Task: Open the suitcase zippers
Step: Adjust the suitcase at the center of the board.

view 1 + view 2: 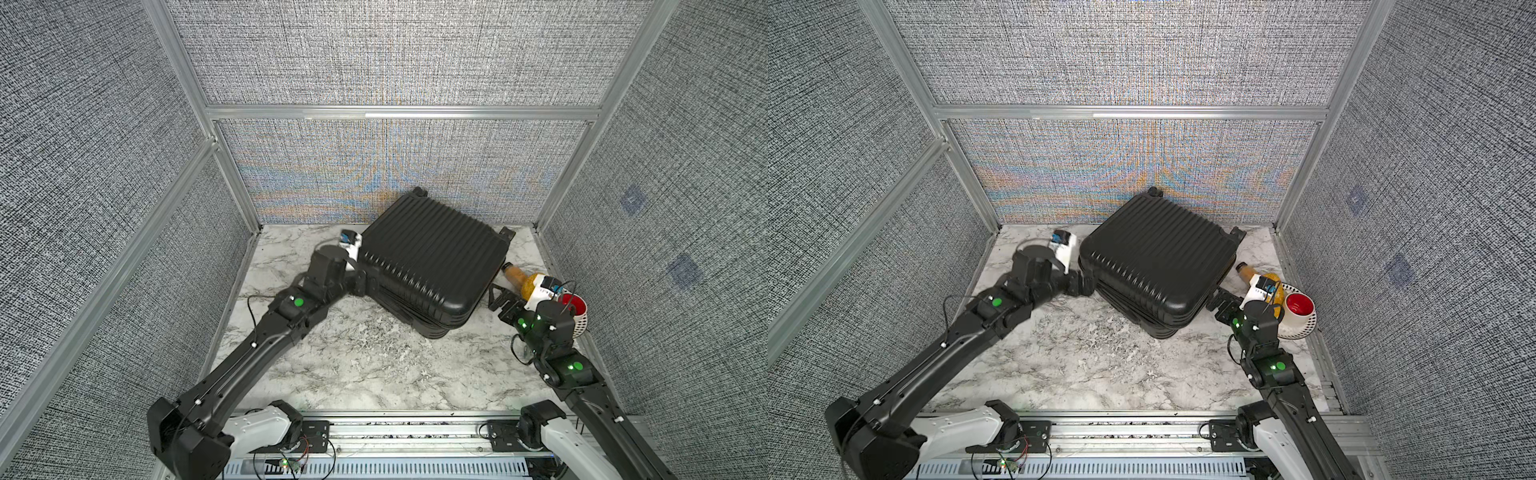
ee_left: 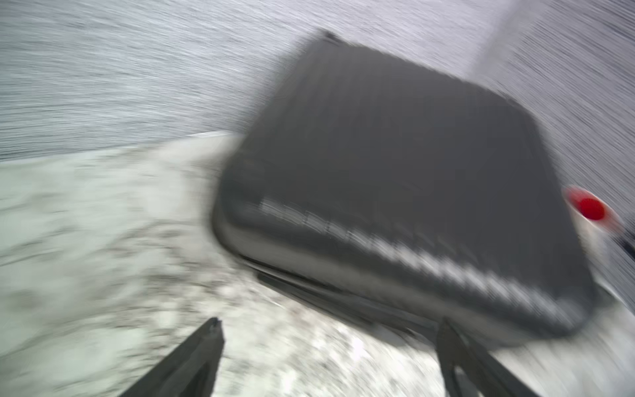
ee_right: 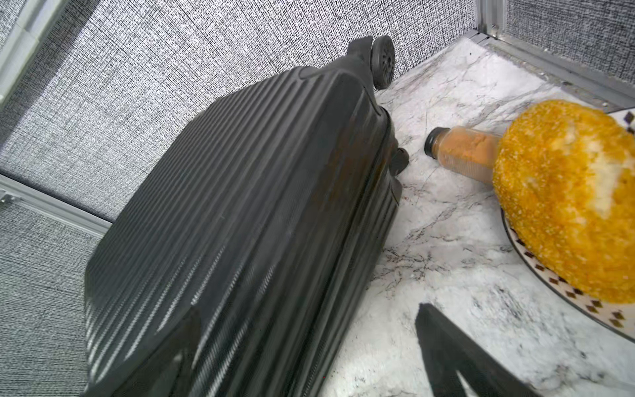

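Both grippers well above the table, reaching inward: left gripper (image 1: 368, 284) at suitcase (image 1: 428, 257) left edge, right gripper (image 1: 498, 297) beside its near-right corner, fingers apart on both. Suitcase flat on table (image 1: 353, 374), near back wall.

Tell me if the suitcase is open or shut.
Shut: the suitcase lies flat, its two ribbed shells stacked together, no lining showing. Whether it is unzipped, cannot tell.

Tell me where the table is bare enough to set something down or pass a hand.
Widest bare patch: the table in front of the suitcase, between left arm and right arm, to the front rail. A smaller strip: between suitcase and left wall, behind the left gripper. Crowded: right of the suitcase, with bottle, plate, red cup and right gripper.
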Available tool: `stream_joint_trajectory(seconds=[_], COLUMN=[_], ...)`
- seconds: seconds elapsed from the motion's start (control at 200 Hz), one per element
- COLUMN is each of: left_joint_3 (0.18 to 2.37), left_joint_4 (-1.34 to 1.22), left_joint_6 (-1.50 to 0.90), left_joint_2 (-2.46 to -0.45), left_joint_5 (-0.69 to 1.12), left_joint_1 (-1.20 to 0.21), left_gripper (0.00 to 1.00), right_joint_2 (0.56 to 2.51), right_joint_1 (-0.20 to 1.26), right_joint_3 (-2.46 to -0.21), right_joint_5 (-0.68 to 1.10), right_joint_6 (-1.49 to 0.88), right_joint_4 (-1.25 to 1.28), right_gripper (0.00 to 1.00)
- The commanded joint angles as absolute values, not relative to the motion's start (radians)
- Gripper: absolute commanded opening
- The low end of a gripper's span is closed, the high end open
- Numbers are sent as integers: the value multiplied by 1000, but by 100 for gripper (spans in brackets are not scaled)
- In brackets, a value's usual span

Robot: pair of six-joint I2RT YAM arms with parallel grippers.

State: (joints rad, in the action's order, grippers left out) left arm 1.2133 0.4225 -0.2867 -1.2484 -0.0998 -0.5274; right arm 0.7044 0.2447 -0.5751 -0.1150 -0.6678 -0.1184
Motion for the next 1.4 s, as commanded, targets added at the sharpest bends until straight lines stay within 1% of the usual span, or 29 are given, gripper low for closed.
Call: stream_joint_trajectory(seconds=[0.0,0.07,0.17,0.285,0.335,0.375,0.43,0.53,0.726,0.966,1.131,1.396], left_joint_3=[1353,1465,1636,1805,1868,1904,1937,1928,1815,1573,1398,1124], left_joint_4=[509,521,558,637,669,686,696,689,607,481,427,350], left_joint_6=[-248,-237,-242,-214,-182,-169,-179,-193,-220,-250,-269,-352], left_joint_2=[-1385,-1507,-1681,-1843,-1907,-1949,-1997,-2039,-1996,-1813,-1650,-1367], left_joint_5=[-90,-26,112,225,314,402,478,502,582,719,717,634], left_joint_1=[-424,-366,-297,-274,-270,-268,-267,-267,-269,-280,-317,-370], left_gripper=[100,100,100,100,100,100,100,100,100,100,100,99], right_joint_2=[790,845,912,1005,1057,1097,1150,1221,1306,1357,1396,1499], right_joint_1=[237,231,207,151,138,135,135,136,134,134,135,164], right_joint_3=[-665,-716,-740,-763,-787,-810,-852,-887,-912,-928,-943,-1008], right_joint_5=[-59,-63,-17,55,83,97,111,128,156,322,449,643], right_joint_6=[-705,-740,-732,-749,-746,-733,-710,-685,-665,-587,-539,-481], right_joint_4=[-175,-193,-139,-83,-73,-64,-54,-34,-17,27,49,65], right_gripper=[98,98,98,98,98,98,98,98,98,98,98,98])
